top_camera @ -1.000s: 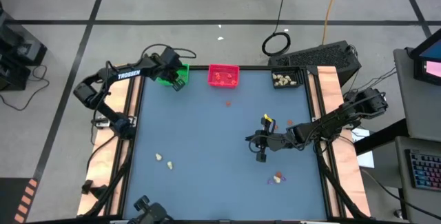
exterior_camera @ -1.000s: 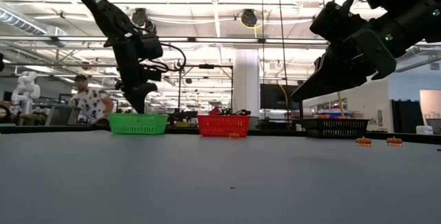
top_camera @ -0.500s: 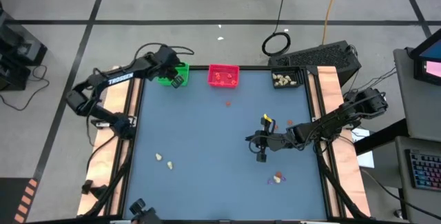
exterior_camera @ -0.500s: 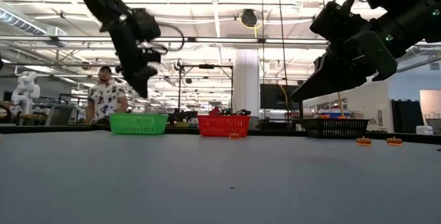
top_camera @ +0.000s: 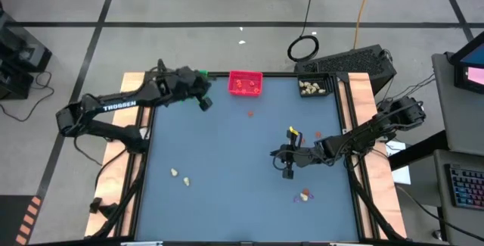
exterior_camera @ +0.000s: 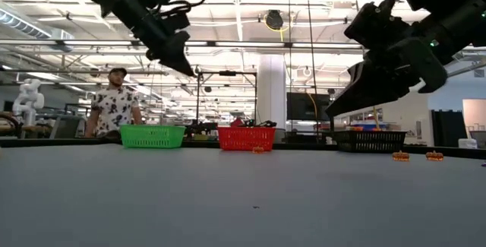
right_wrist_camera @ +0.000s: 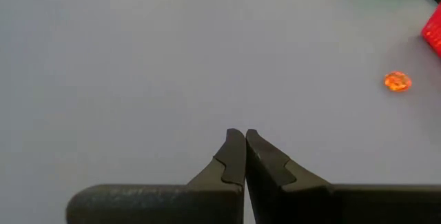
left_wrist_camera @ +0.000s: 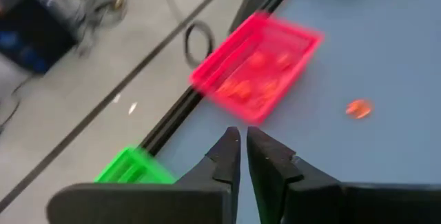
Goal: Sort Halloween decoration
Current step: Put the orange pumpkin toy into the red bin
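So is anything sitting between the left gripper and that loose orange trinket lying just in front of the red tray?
Nothing visible. The left gripper hangs above the table near the red tray, and only bare blue tabletop lies between it and the orange trinket.

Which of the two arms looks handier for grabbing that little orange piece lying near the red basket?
Probably the left. Its tool hangs empty beside the red basket, close to the orange piece. The right tool sits farther down the table.
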You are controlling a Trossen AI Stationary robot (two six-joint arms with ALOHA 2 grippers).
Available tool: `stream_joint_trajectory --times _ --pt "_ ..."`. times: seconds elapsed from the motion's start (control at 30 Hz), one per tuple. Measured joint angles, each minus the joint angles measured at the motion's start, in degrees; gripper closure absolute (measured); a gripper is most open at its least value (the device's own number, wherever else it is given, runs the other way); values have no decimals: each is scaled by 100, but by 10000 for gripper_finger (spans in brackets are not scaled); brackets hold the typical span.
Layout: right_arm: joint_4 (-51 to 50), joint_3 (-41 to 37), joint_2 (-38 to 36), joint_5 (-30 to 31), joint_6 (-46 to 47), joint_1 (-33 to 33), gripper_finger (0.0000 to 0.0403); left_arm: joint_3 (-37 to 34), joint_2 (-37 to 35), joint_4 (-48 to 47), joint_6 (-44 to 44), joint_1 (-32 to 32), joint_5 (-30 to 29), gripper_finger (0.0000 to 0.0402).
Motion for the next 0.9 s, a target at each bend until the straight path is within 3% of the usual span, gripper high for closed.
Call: stream_joint_trajectory --times 0.47,0.7,0.9 --pt "-964 4 -613 3 375 158 403 -1903 -58 3521 -332 -1829 -131 375" --pt "-1084 7 -731 -2 394 158 403 -2331 -58 4449 -330 -2561 -328 375" --pt "-1401 4 -732 -13 604 158 403 -2351 -17 4522 -326 -2963 -332 375"
